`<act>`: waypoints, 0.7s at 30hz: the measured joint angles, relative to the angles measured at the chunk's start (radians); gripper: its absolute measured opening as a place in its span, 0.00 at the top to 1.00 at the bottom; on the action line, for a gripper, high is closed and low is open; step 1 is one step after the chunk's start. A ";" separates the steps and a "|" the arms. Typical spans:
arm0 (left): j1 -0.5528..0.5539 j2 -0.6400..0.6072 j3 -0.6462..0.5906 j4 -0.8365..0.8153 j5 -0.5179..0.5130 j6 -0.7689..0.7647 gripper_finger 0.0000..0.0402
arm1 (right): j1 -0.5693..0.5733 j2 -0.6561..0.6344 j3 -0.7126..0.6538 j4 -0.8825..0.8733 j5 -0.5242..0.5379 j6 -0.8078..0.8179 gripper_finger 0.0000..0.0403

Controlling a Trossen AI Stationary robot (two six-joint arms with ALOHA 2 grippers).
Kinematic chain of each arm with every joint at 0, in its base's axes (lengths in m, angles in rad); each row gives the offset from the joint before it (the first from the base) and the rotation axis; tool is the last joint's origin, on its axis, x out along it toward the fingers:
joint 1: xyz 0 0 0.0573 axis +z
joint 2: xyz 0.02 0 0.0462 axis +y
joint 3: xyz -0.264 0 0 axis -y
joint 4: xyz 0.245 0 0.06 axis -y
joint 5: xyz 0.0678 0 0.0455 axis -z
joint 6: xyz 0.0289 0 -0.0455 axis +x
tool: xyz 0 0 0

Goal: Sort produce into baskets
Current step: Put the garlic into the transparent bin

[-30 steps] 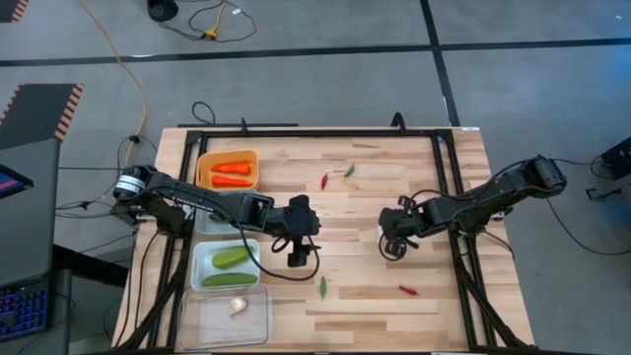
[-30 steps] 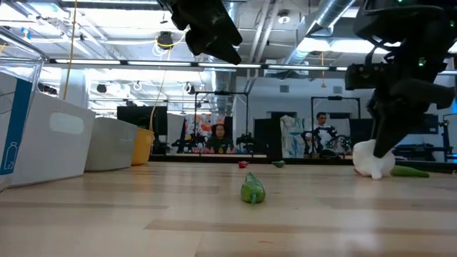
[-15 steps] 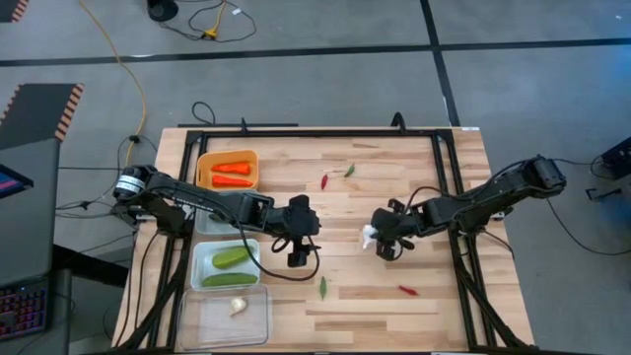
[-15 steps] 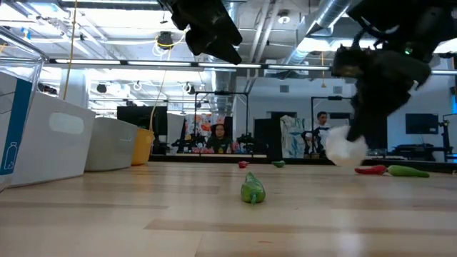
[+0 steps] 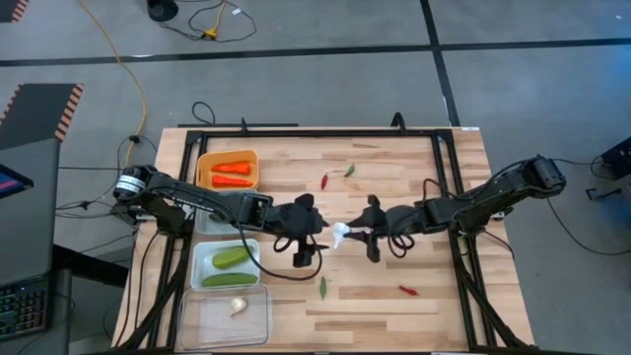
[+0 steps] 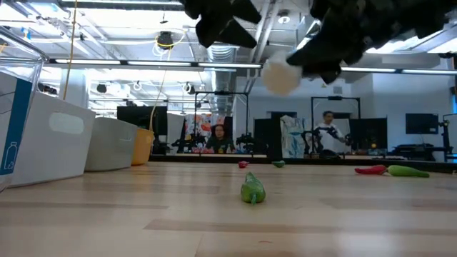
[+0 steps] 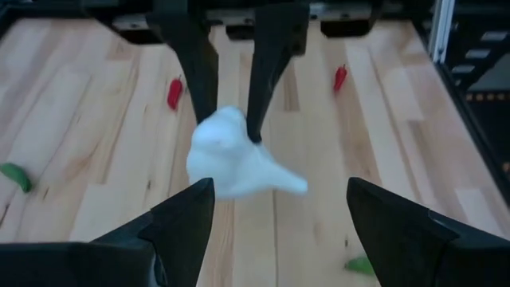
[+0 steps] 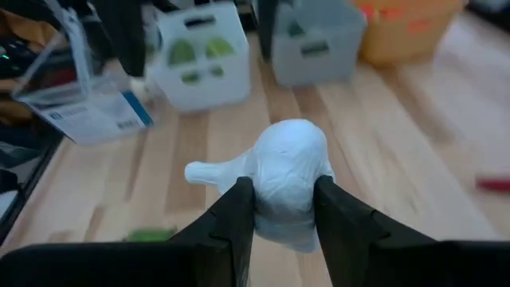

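Observation:
My right gripper (image 5: 353, 236) is shut on a whitish garlic bulb (image 5: 341, 234) above the table's middle; the bulb also shows in the low view (image 6: 281, 76) and in the left wrist view (image 7: 227, 155). My left gripper (image 5: 317, 237) is open and empty, just left of the bulb, its fingers (image 7: 179, 215) facing it without touching. The yellow-orange basket (image 5: 202, 170) holds carrots (image 5: 233, 175). The white basket (image 5: 252, 247) holds cucumbers (image 5: 230, 257). The clear basket (image 5: 197, 318) holds one garlic bulb (image 5: 238, 306). The grey basket (image 5: 205, 223) is partly under my left arm. My right gripper pinches the bulb's round body (image 8: 287, 179) between its two fingers (image 8: 239, 211), one on each side. The fingers come roughly level from the table's right. The bulb is lifted clear of the table, its stalk (image 8: 203, 171) sticking out sideways.
Loose chilies lie on the wood: a red one (image 5: 323, 181) and a green one (image 5: 349, 170) toward the far side, a green one (image 5: 322, 287) and a red one (image 5: 407, 290) toward the near side. A black frame (image 5: 449, 177) runs along the table's edges.
My right gripper has risen and gone toward the table's left with the garlic bulb, which has been lifted clear off the wood and now hangs close in front of my left gripper. My left gripper has shifted a little toward the right.

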 joint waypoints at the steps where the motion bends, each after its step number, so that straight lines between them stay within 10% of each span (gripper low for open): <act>1: 0.000 0.000 0.000 0.014 0.000 -0.007 0.32 | 0.001 0.000 0.000 0.021 0.000 -0.025 0.64; 21: 0.000 -0.001 0.000 0.081 -0.115 -0.005 0.32 | 0.031 0.000 0.001 0.226 -0.029 -0.276 0.64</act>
